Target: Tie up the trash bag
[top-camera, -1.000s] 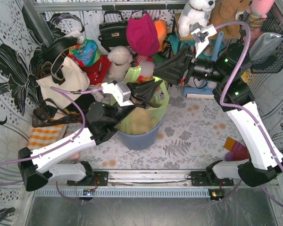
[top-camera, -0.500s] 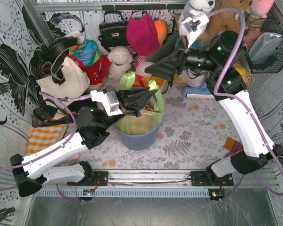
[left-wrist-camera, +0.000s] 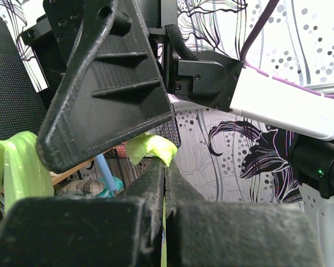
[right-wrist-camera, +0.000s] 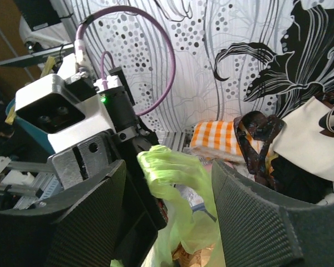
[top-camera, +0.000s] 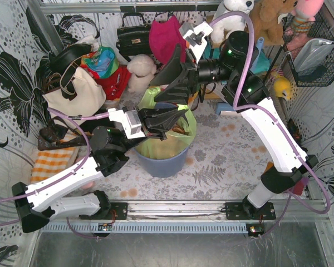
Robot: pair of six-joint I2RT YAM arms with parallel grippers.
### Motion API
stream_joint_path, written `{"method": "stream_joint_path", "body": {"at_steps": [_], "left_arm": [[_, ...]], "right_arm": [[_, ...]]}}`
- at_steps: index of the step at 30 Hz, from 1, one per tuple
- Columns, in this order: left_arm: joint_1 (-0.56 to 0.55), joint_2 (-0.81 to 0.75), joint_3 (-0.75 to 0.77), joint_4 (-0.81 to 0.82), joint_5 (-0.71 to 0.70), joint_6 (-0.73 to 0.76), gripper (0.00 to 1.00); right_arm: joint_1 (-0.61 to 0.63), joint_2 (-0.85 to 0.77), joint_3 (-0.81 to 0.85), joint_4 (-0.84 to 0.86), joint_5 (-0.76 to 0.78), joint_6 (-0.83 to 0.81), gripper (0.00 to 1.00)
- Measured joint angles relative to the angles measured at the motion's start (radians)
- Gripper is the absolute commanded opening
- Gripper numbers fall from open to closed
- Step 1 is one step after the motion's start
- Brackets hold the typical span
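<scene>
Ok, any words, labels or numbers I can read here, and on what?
None can be read in any view.
The tote bears a black mark, cut off at the frame edge; not legible as text.
No print shows on the bag or the bin.

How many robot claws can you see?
2. The left gripper is shut on the trash bag at its top, above the bin. The right gripper hangs open just beyond, straddling a green handle.

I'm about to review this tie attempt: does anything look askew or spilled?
Nothing looks spilled. On the trash bag the handles are uneven: one pinched in the shut left end effector, the other loose inside the open right end effector.
</scene>
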Motion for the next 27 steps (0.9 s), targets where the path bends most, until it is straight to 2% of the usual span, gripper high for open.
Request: {"method": "stream_joint_path", "body": {"at_steps": [2,8,18,27], "left_arm": [[0.000,-0.002,-0.002,0.000,0.001,0.000,0.00],[0.000,-0.012,-0.007,-0.003,0.004,0.000,0.00],[0.000,-0.032,-0.008,-0.012,-0.002,0.008,0.00],[0.000,-0.061,-0.003,-0.043,-0.040,0.055,0.00]], "right_arm": [[0.008,0.002,0.004,-0.006,-0.013,-0.011,0.41],[0.012,0.015,0.029,-0.017,-0.020,-0.039,0.00],[0.012,0.017,0.024,0.015,0.054,-0.035,0.00],[0.014,-0.099,-0.126,0.037,0.291,-0.032,0.00]]}}
